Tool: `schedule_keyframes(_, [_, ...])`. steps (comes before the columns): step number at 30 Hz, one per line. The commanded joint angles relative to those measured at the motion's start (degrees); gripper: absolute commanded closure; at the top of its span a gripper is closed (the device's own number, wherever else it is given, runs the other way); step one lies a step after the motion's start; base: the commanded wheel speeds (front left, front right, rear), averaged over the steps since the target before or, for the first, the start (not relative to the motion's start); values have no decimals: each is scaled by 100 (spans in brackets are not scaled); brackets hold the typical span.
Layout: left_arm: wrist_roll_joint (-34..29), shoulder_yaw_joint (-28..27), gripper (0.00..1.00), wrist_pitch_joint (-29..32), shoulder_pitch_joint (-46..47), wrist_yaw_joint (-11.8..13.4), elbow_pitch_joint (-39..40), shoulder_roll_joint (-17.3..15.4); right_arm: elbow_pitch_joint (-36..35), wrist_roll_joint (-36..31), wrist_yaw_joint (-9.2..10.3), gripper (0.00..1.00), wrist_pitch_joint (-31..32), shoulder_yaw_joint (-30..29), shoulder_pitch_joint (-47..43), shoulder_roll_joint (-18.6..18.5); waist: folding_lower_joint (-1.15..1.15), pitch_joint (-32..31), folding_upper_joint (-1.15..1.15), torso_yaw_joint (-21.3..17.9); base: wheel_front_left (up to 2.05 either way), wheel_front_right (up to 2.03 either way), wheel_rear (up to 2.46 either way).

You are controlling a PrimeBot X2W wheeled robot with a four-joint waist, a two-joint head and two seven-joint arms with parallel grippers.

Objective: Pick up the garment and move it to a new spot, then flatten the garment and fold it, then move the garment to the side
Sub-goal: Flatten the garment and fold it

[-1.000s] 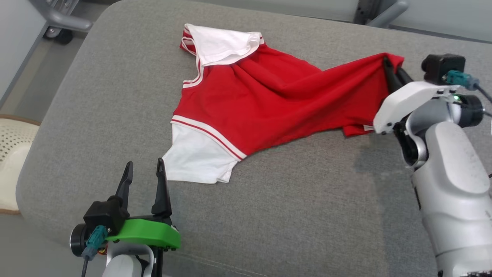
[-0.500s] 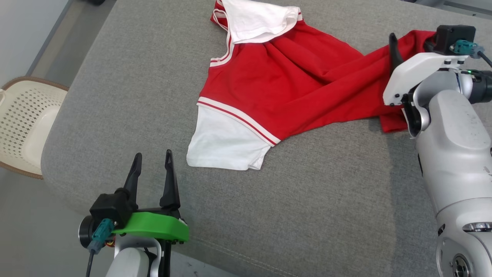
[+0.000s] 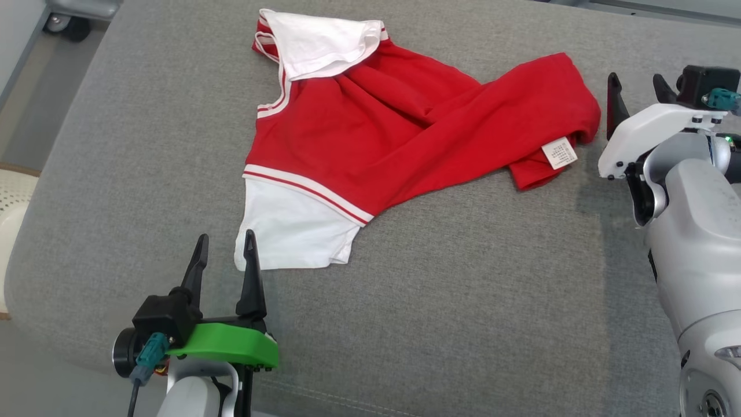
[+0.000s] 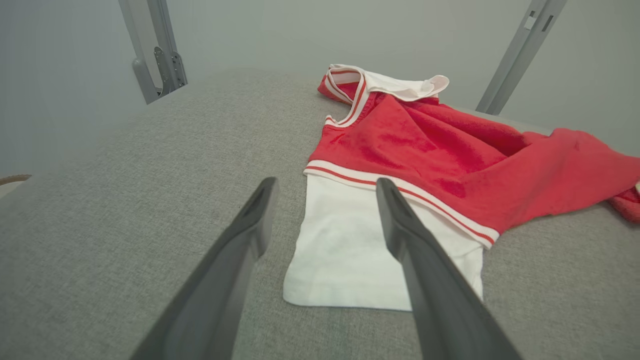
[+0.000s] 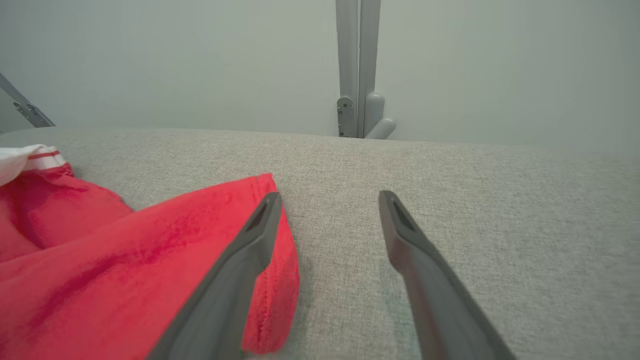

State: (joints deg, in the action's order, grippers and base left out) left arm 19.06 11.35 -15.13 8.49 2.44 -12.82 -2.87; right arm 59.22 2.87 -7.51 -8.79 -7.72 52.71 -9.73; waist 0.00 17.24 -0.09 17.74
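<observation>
Lower left of the head view, the left gripper [image 3: 226, 236] stands open and empty, its fingertips near the garment's white sleeve. The red garment [image 3: 405, 133] lies rumpled on the grey cushion [image 3: 463, 289], from centre to upper frame. At the right edge, the right gripper [image 3: 635, 81] is open, holding nothing, just beside the red hem and its white label [image 3: 559, 152].

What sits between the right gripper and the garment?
Nothing but a narrow strip of bare grey cushion, seen in the head view: the open right gripper appears to stand just clear of the garment.
</observation>
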Motion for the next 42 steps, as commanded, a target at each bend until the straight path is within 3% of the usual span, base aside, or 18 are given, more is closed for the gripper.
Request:
schedule_keyframes(1, [-18,-13,0,0,-47,-28,-7,-6,2,105,5,0,-85,-28,-104,28,0,-50,9,-164,0,0,0])
schedule_keyframes(11, [-27,45,0,0,-124,-36,-18,-5,-371,904,6,0,-409,-175,-981,-175,0,-147,9,-235,0,0,0])
schedule_keyframes(18, [70,109,0,0,-146,9,-4,-5,-944,1276,5,0,-373,401,-1568,27,0,-68,9,-186,0,0,0])
schedule_keyframes(25, [106,165,0,0,4,27,5,-5,-1014,789,5,0,-303,863,-1416,-87,0,65,9,-33,0,0,0])
schedule_keyframes(35, [169,218,0,0,51,77,16,-5,-549,118,5,0,-296,907,-964,-105,0,192,9,188,0,0,0])
schedule_keyframes(36, [178,223,0,0,56,80,16,-5,-503,50,6,4,-306,890,-917,-120,0,197,9,201,0,0,0])
schedule_keyframes(37, [182,230,0,0,63,86,16,-5,-474,-15,6,50,-343,857,-867,-151,0,200,9,212,0,0,0])
schedule_keyframes(38, [182,231,0,0,66,95,14,-5,-454,-78,5,67,-378,812,-824,-171,0,200,9,218,0,0,0])
schedule_keyframes(39, [187,229,0,0,67,103,15,-5,-430,-133,6,96,-412,757,-795,-170,0,199,9,218,0,0,0])
schedule_keyframes(42, [186,198,0,0,38,127,26,-5,-458,-228,5,100,-503,589,-779,-114,0,178,9,178,0,0,0])
